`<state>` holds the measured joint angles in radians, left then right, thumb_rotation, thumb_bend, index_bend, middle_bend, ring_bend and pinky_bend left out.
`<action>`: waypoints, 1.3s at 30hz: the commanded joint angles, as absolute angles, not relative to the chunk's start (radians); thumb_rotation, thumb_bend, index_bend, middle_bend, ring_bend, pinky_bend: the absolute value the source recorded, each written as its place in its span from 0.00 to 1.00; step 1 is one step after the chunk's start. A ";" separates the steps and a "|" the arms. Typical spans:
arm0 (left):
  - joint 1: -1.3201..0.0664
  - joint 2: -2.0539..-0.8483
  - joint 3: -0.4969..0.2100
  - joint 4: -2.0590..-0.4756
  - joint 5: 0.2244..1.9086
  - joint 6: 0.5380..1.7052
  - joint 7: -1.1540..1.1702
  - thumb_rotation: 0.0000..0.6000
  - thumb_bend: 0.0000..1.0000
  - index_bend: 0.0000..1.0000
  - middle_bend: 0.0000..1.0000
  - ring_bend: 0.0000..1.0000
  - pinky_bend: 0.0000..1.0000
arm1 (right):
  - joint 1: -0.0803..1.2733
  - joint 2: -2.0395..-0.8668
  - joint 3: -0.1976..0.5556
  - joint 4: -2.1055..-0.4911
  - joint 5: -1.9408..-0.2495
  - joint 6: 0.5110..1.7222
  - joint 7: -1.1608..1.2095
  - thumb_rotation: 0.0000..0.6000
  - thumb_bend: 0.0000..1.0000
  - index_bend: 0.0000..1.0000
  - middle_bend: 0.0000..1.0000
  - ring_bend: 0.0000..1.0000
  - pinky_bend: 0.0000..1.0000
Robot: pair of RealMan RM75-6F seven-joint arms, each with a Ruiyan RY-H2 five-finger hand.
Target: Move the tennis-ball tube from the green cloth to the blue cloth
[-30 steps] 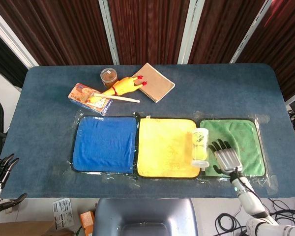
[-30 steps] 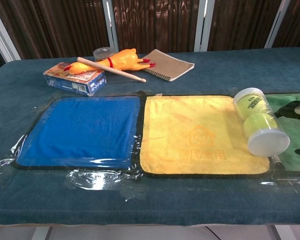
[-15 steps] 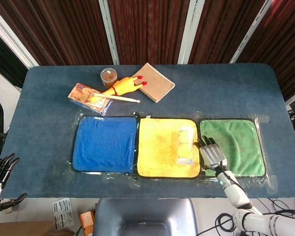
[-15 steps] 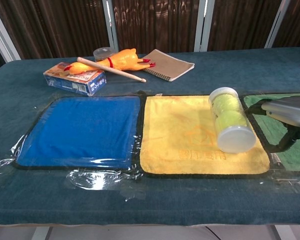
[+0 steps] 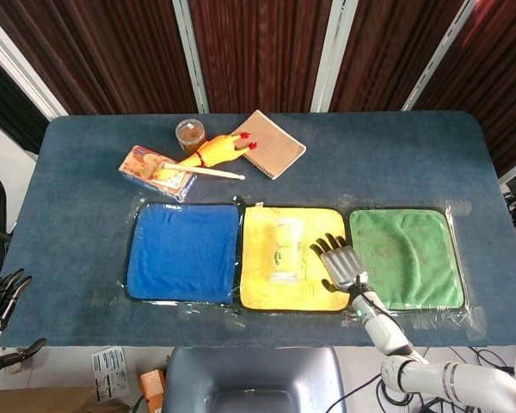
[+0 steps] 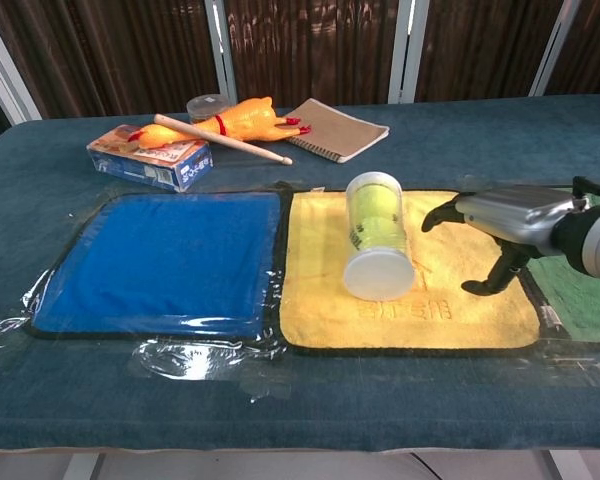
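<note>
The clear tennis-ball tube [image 5: 285, 250] [image 6: 376, 234] lies on its side on the left half of the yellow cloth [image 5: 260, 288] [image 6: 460, 315], white cap toward the front. My right hand [image 5: 339, 263] [image 6: 500, 215] hovers flat and open over the yellow cloth's right part, a small gap to the right of the tube, not touching it. The blue cloth [image 5: 184, 251] [image 6: 160, 262] lies to the left, the green cloth [image 5: 404, 258] [image 6: 575, 305] to the right. My left hand [image 5: 0, 297] is low at the head view's left edge, off the table, fingers spread and holding nothing.
At the back left lie a snack box [image 5: 155, 173] [image 6: 150, 159], a rubber chicken [image 5: 217, 152] [image 6: 235, 122] with a wooden stick [image 6: 220, 139], a brown jar [image 5: 190, 134] and a notebook [image 5: 268, 144] [image 6: 340, 129]. Crinkled plastic film [image 6: 195, 360] edges the cloths.
The tube has rolled left from the yellow cloth's right edge to its left half. My right hand followed it leftward, from the green cloth onto the yellow cloth.
</note>
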<state>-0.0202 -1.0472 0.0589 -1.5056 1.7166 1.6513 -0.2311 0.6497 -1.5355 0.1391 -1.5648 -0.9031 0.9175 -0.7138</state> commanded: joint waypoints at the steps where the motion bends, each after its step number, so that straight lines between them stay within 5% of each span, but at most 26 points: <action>1: -0.020 -1.047 0.059 -1.505 1.716 1.652 -0.232 1.00 0.07 0.00 0.00 0.05 0.10 | 0.675 -1.558 0.145 -1.562 -0.878 0.922 -0.733 1.00 0.25 0.18 0.13 0.00 0.12; 39: -0.021 -1.041 0.063 -1.491 1.724 1.657 -0.260 1.00 0.07 0.00 0.00 0.05 0.10 | 1.009 -1.853 0.245 -1.388 -0.589 0.959 -0.885 1.00 0.25 0.17 0.13 0.00 0.12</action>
